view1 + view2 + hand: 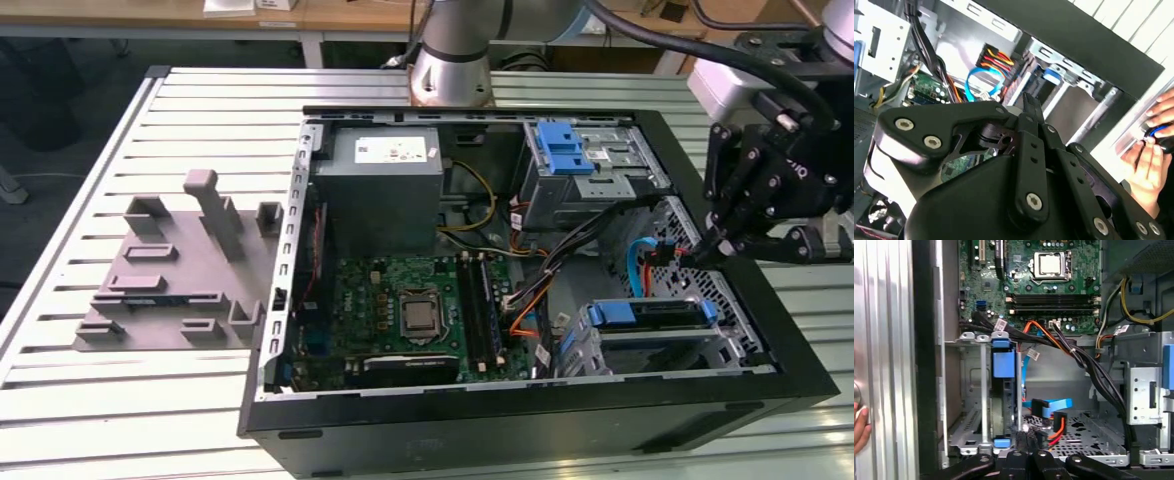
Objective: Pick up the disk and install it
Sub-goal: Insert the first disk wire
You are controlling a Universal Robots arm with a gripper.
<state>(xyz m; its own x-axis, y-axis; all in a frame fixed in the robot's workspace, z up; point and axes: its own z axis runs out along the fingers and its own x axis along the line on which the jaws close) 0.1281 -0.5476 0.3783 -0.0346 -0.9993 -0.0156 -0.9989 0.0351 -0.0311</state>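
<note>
1. I am seeing the disk (pixel 650 314) sitting in the metal drive cage (pixel 727 345) at the corner of the open computer case (pixel 534 420) nearest the exterior view's right; its blue frame is facing up and out of the cage; in the first wrist view the disk (pixel 1004 364) is standing on edge between the cage's silver rails (pixel 983 390).
2. The gripper (pixel 697 252) is hanging just above that cage, apart from the disk; its black fingers are pressing together at the tips and carrying nothing; the first wrist view is showing the two tips (pixel 1026 440) side by side, and the second wrist view is showing them (pixel 1029 105) closed as well.
3. A flat blue cable (pixel 650 262) is looping just beside the fingertips, between the cage and a second metal bay topped by a blue latch (pixel 574 150); orange and black wires are running next to it.
4. The green motherboard (pixel 400 300) is lying in the middle of the case, with the grey power supply (pixel 380 170) beyond it.
5. A person's hands are over the slatted table, away from the case.
6. A grey slotted stand (pixel 174 270) is sitting on the slatted table (pixel 80 400), right beside the case, toward the exterior view's left.
</note>
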